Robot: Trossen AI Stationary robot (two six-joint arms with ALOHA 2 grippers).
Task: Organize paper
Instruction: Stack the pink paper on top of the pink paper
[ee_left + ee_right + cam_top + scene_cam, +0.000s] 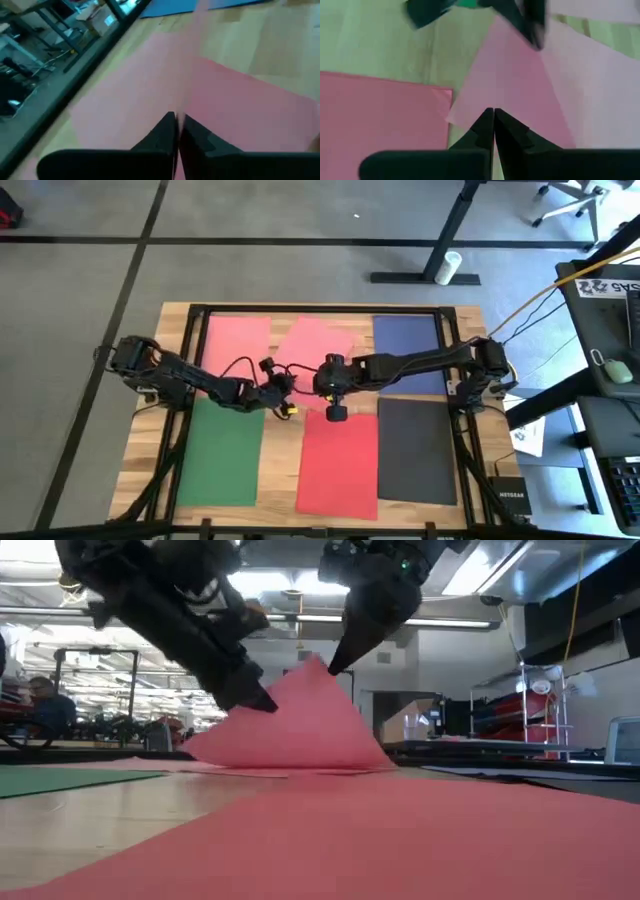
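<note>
Six sheets of paper lie on the wooden table: red [238, 340], pink [322, 340] and navy blue [408, 345] in the far row, green [222, 450], red [338, 462] and dark grey [418, 448] in the near row. My left gripper [264, 702] and my right gripper [334, 664] meet at the table's middle. Both are shut, but only my left gripper holds the pink sheet [300, 725], whose near part stands up like a tent while its far part rests on the table. My left gripper pinches the pink sheet's raised near edge [186, 107] between its two fingers, slanting down from the table's left. The edge runs thin between the shut fingertips [167, 125]. The held part is lifted clear of the table. My right gripper is shut close to the pink sheet's raised corner [449, 117], with nothing between its two fingers, slanting down from the right. This free corner is the sheet's highest [318, 660] point. The sheet slopes down from it to the table.
A black frame [200, 310] runs round the table's edge, and cables trail by the left arm [245, 365]. A desk with a mouse and a printed sheet [610, 285] stands beyond the right edge. In the low view a person [40, 705] sits far off.
</note>
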